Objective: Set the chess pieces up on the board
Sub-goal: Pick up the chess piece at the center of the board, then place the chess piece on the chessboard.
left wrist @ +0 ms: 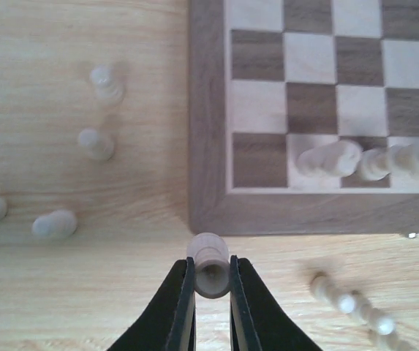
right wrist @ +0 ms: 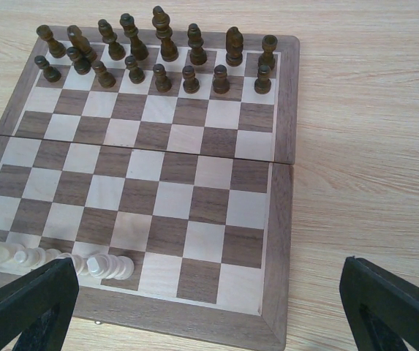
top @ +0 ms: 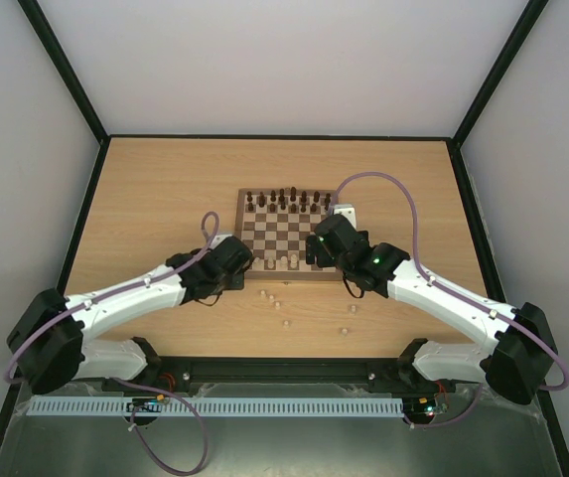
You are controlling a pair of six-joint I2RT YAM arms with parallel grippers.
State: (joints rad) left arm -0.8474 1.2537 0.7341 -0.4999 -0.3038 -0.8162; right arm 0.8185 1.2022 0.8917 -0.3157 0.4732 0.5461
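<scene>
We see the left pincer (left wrist: 210, 265) pinching one pale piece (left wrist: 208, 252) between its fingers. It is held over the worktop (left wrist: 70, 292), just off the board (left wrist: 208, 146), by the corner that lies at 7 o'clock in the top view. The right pincer (right wrist: 208, 292) is spread wide with nothing between its fingers, and it hovers above the board's 5 o'clock part. A short row of pale pieces (right wrist: 107, 265) sits on the nearest rank, toward 7 o'clock. Several loose pale pieces (top: 274, 298) stand scattered on the worktop at 6 o'clock from the board, all upright. The dark pieces (right wrist: 163, 33) fill the two ranks at 12 o'clock.
</scene>
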